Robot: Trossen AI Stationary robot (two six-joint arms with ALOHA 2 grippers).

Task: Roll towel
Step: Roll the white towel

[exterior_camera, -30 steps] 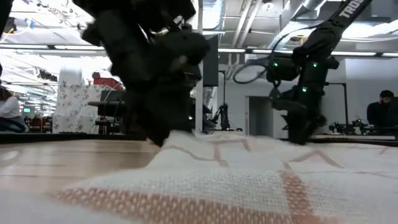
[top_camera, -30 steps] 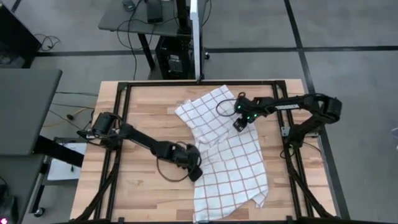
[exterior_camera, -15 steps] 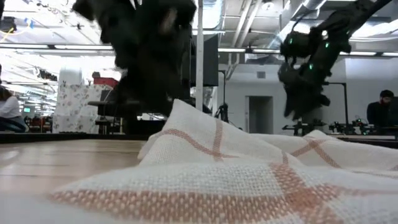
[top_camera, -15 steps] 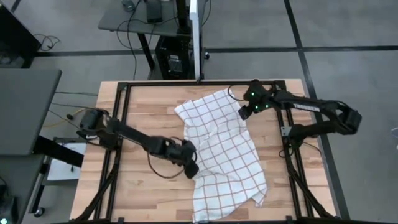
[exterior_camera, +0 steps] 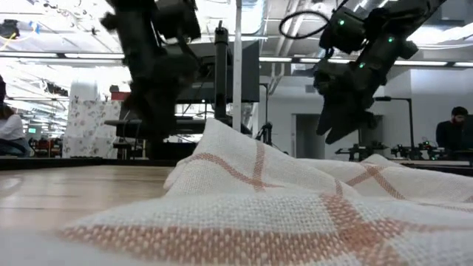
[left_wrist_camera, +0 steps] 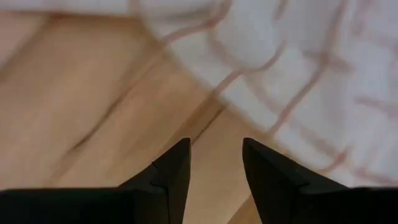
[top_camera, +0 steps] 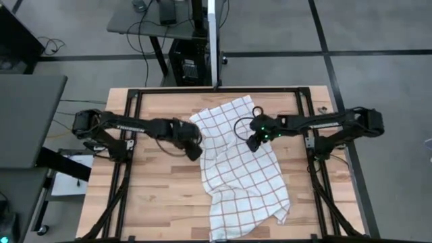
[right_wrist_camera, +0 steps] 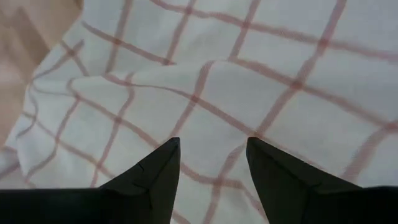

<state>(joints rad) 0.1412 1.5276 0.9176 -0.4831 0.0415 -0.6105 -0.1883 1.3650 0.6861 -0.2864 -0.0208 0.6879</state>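
The towel [top_camera: 246,169] is white with a red grid. It lies spread out and rumpled from the table's far middle to its near edge, with a raised fold [exterior_camera: 222,148] close to the low camera. My left gripper [top_camera: 196,151] hangs open above bare wood just left of the towel's left edge [left_wrist_camera: 249,93], touching nothing. My right gripper [top_camera: 251,144] hangs open above the towel's middle [right_wrist_camera: 249,81], clear of the cloth. In the low view only the right [exterior_camera: 329,133] gripper stands above the towel; the left one is over bare wood.
Black frame rails [top_camera: 131,169] run along the table's sides and far edge. Bare wood [top_camera: 162,189] lies left of the towel. Beyond the table the low view shows a person at the far left [exterior_camera: 9,125] and another at the far right [exterior_camera: 458,125].
My left gripper has risen and gone from the towel's near left edge toward the far and left, off the cloth. My right gripper has lifted off the towel. The towel's near left part has bunched up into a raised fold; its far part has stayed flat.
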